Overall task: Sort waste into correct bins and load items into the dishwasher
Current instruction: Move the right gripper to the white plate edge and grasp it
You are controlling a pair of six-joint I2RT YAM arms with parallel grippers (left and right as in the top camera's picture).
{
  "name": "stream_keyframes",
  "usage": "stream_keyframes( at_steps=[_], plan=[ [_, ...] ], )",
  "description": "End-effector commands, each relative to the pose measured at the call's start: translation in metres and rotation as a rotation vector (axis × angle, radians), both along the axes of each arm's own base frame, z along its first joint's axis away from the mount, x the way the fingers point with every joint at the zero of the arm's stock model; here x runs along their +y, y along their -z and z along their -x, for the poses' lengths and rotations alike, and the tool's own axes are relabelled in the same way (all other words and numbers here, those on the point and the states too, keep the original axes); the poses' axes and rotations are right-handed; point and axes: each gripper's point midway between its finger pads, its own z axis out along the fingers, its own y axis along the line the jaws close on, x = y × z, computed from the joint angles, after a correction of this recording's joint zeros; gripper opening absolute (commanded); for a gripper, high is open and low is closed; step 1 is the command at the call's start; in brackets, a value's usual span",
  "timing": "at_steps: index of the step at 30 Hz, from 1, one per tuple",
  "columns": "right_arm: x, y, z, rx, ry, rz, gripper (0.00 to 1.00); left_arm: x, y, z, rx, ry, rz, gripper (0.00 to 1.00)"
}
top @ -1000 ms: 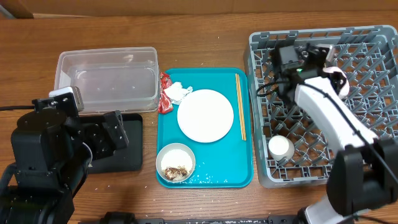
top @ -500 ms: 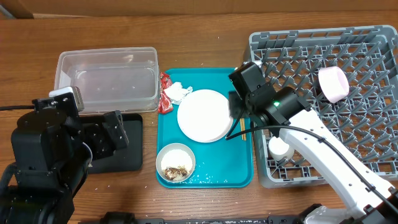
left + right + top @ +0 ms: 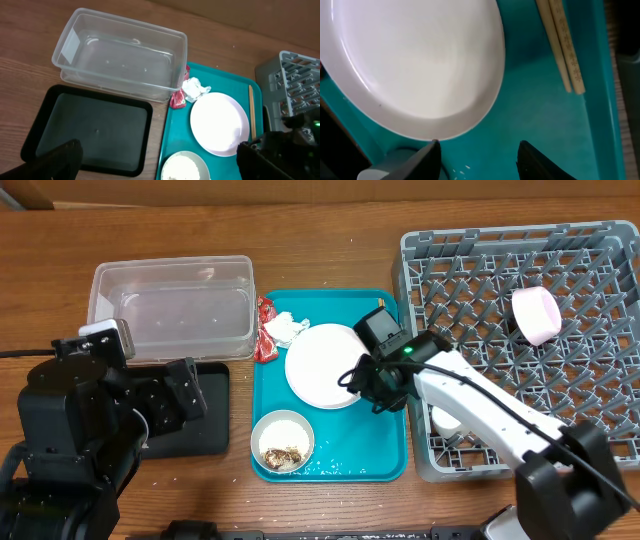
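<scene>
The white plate (image 3: pixel 325 365) lies on the teal tray (image 3: pixel 335 460), with the red wrapper (image 3: pixel 264 330) and white napkin (image 3: pixel 286 328) at its upper left. A small white bowl (image 3: pixel 282 442) with rice and brown scraps stands in front of it. Chopsticks (image 3: pixel 562 50) lie along the tray's right side. My right gripper (image 3: pixel 378 392) is open and empty, low over the tray at the plate's (image 3: pixel 415 65) lower right rim; its tips (image 3: pixel 479 147) straddle bare teal. The pink-lined bowl (image 3: pixel 537 315) lies on its side in the grey rack (image 3: pixel 600 240). My left gripper (image 3: pixel 160 165) is open, above the black tray (image 3: pixel 90 130).
The clear tub (image 3: pixel 170 308) stands empty behind the black tray (image 3: pixel 205 430). A small white cup (image 3: pixel 450 420) sits in the rack's front left corner, partly under my right arm. Loose rice grains dot the teal tray near the bowl.
My right arm has left the rack, where the pink-lined bowl now lies, and swung left and down to the teal tray beside the plate. The left arm has not moved.
</scene>
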Motion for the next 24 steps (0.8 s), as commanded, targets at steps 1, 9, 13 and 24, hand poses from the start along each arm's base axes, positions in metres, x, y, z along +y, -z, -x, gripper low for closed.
stream_keyframes(
  at_steps=[1, 9, 13, 24],
  plan=[
    [0.008, 0.026, 0.004, 0.062, 0.079, 0.017, 0.52, 0.002, -0.005, -0.001, -0.016, -0.021, 0.006, 1.0],
    [0.008, 0.059, 0.0, 0.098, 0.155, 0.072, 0.38, 0.002, -0.005, -0.001, -0.016, -0.021, 0.006, 1.0],
    [0.008, 0.058, 0.0, 0.097, 0.153, 0.071, 0.2, 0.002, -0.005, -0.001, -0.016, -0.021, 0.006, 1.0],
    [-0.002, 0.004, -0.028, -0.053, 0.088, 0.143, 0.04, 0.002, -0.005, -0.001, -0.016, -0.021, 0.006, 1.0]
  ],
)
